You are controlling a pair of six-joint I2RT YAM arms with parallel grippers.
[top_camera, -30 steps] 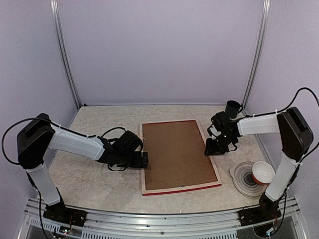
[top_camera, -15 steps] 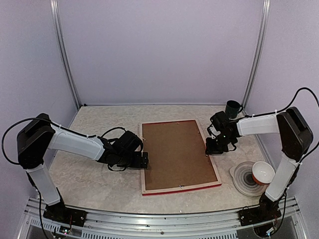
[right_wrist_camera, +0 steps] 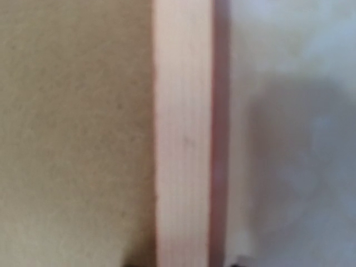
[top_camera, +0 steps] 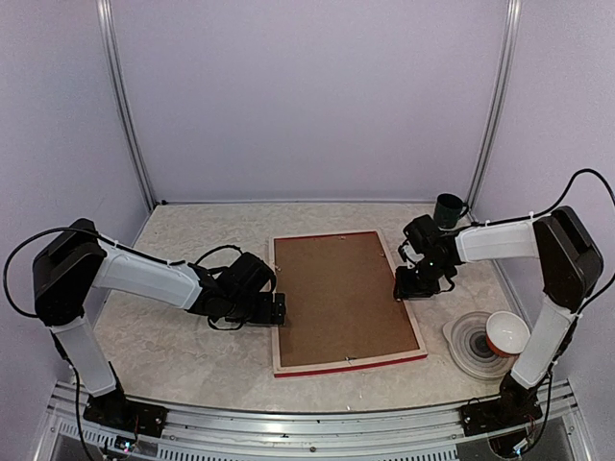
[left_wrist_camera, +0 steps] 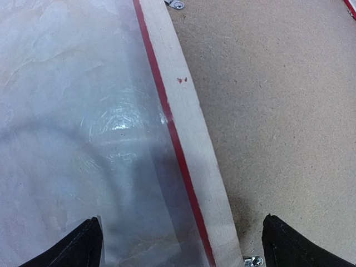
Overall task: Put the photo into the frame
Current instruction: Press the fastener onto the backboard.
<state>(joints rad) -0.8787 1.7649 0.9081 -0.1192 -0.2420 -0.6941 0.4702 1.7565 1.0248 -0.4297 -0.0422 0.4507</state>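
- 2 claws are working the frame [top_camera: 348, 362] in the top view. The left claw [top_camera: 279, 309] is at its left rail and the right claw [top_camera: 408, 285] at its right rail.
- The frame lies face down on the table [top_camera: 183, 250], with the brown backing board [top_camera: 341, 293] filling the space between the 2 claws. The photo doesn't show in any view. It might be under the board, can't say.
- Room-wise, there's plenty of bare table on the outer side of the left claw. Just beyond the right claw stands a dark cup [top_camera: 448, 208]. Back toward that arm's base there's a bowl [top_camera: 506, 331] on plates [top_camera: 469, 351], so that side is tighter.
- Left wrist view: the fingers [left_wrist_camera: 83, 247] are spread wide and holding nothing. 1 tip is over the table, the other over the board, with the pale rail and its red edge running between them.
- A metal tab [left_wrist_camera: 253, 261] sits right by the inner tip. Outside the rail there looks to be a clear sheet [left_wrist_camera: 111, 122], but it's hard to be sure.
- Right wrist view: blurry and jammed up close to the rail, board on 1 side and table on the other. Only slivers of the tips show, so I can't tell if it's pinching the rail or just straddling it.
- Risks, my guess: tipping up 1 rail could let the board slide out or swing the frame toward the cup.
- A tip catching that tab could bend it, and a low left claw could drag the clear sheet.
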